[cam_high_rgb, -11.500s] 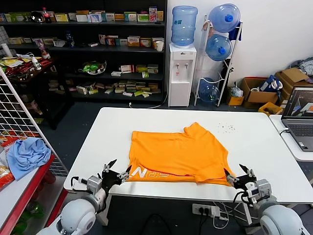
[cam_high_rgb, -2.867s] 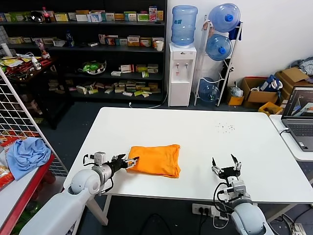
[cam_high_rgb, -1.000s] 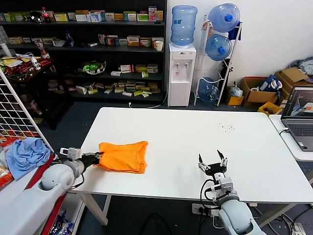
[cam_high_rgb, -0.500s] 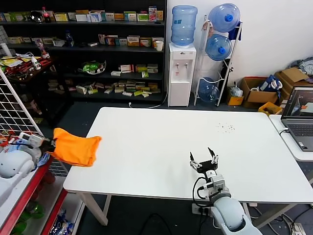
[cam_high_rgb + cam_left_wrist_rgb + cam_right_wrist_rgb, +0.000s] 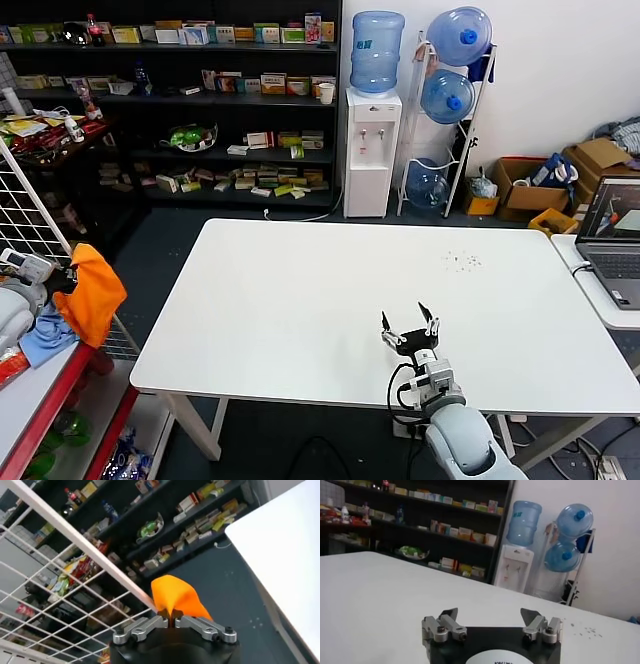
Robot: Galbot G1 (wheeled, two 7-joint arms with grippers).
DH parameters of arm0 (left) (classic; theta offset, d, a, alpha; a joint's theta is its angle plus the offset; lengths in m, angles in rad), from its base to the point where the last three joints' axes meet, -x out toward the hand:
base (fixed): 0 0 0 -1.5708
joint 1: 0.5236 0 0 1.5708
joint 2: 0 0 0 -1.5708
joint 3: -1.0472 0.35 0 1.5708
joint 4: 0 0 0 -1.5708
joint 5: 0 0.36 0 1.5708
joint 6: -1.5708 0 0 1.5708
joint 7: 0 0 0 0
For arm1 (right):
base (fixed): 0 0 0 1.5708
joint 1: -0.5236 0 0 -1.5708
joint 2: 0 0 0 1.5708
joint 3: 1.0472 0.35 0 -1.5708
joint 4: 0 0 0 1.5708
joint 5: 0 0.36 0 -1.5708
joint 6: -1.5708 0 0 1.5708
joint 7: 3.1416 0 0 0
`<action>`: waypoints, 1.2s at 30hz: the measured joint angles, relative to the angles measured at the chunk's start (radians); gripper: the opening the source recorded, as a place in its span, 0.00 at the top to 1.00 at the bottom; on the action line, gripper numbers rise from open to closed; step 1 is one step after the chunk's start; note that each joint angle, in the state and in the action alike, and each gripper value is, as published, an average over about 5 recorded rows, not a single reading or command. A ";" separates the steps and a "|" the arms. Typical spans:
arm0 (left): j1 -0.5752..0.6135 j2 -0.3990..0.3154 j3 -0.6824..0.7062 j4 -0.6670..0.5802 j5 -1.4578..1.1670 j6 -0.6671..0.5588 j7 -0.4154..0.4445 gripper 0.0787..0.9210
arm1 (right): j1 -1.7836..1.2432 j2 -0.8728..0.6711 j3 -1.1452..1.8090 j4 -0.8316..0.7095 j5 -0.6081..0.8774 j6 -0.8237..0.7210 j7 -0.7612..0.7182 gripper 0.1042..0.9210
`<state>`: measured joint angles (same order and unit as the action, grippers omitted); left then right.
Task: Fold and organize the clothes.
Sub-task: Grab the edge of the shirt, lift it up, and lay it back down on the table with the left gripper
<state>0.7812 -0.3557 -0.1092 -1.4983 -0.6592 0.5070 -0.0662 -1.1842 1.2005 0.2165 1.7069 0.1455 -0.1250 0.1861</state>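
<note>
The folded bright orange T-shirt (image 5: 91, 294) hangs from my left gripper (image 5: 62, 284) off the table's left side, above the red-edged shelf with the light blue cloth (image 5: 45, 336). In the left wrist view the left gripper (image 5: 173, 621) is shut on a bunch of the orange T-shirt (image 5: 176, 596), with the wire rack beside it. My right gripper (image 5: 407, 327) is open and empty over the white table (image 5: 300, 300), near its front edge; it also shows in the right wrist view (image 5: 491, 621).
A white wire grid rack (image 5: 35, 235) stands at the left beside the red-edged shelf (image 5: 40, 390). A laptop (image 5: 612, 240) sits on a side table at the right. Dark stocked shelves (image 5: 200, 100), a water dispenser (image 5: 372, 150) and bottles stand behind.
My left gripper has carried the folded orange T-shirt leftward off the table to above the left shelf. My right gripper has drifted well to the left over the table, still open.
</note>
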 measured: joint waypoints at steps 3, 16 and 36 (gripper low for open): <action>0.013 -0.033 0.003 -0.023 -0.012 0.001 -0.021 0.95 | -0.007 0.006 0.001 0.000 -0.009 -0.003 0.002 0.12; 0.027 -0.235 0.057 -0.130 -0.101 0.019 -0.155 0.95 | -0.048 0.011 0.043 0.019 -0.043 -0.007 0.007 0.12; 0.035 -0.691 0.140 -0.123 -0.081 -0.029 -0.311 0.95 | -0.142 -0.052 0.162 0.069 -0.009 0.061 -0.039 0.12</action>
<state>0.8159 -1.0467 0.0304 -1.6215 -0.7400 0.4778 -0.3772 -1.3263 1.1486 0.3780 1.7757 0.1368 -0.0640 0.1469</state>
